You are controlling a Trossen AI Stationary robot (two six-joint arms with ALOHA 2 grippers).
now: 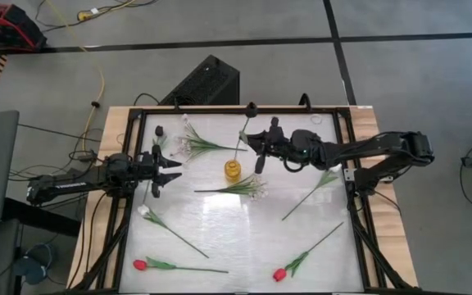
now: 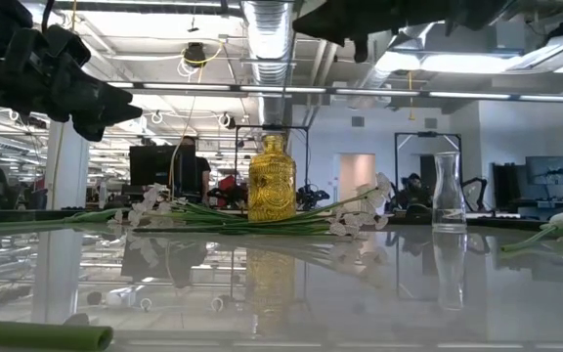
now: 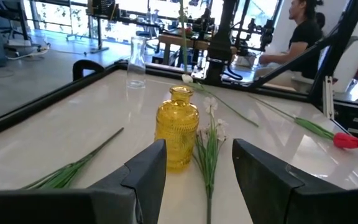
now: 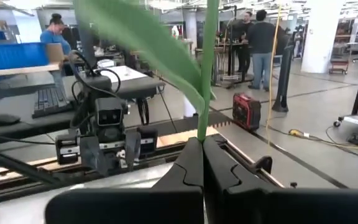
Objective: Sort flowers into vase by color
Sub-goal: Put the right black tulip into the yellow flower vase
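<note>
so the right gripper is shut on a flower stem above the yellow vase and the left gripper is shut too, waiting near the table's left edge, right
Not quite. The left gripper is open: the left wrist view shows its fingers spread, with the yellow vase seen between them. The rest holds: the right gripper is shut on a flower stem, and the left one waits near the table's left edge.

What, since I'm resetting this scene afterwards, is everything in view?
yellow vase: one, amber glass, table centre
clear vase: one, colourless, behind the yellow vase
red flowers: two, near edge
white bud flower: one, left side
white sprays: two, flanking the yellow vase
loose stem: one, green, right side, bloom unclear
held flower: one, green stem
people: several, beyond the table
left gripper: open, left of the yellow vase
right gripper: shut on held flower
</note>
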